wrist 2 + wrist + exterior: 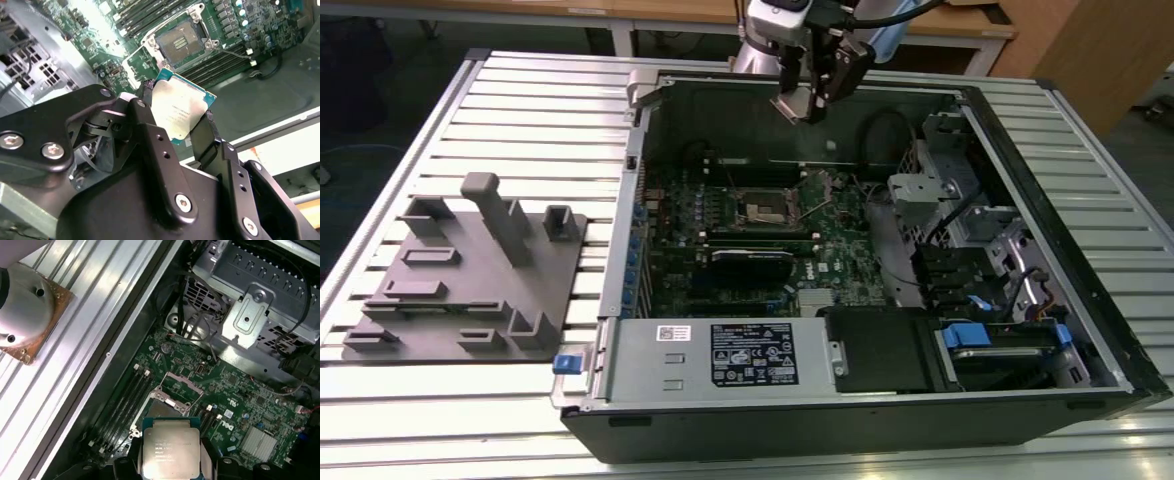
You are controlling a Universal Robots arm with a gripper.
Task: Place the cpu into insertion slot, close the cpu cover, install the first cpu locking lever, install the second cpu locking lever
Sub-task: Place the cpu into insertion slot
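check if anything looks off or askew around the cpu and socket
Nothing looks damaged or spilled. The cpu is clamped by its edges between the jaws of the gripper, above the open, empty insertion slot. In the first wrist view it looks turned relative to the slot, possibly just the camera angle.

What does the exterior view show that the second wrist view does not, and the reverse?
Exterior view: the grey fixture block on the slatted table, beside the open computer case.
Second wrist view: the cpu clamped in the gripper, metal top visible.
Both: the green circuit board and the insertion slot, with no chip in it.
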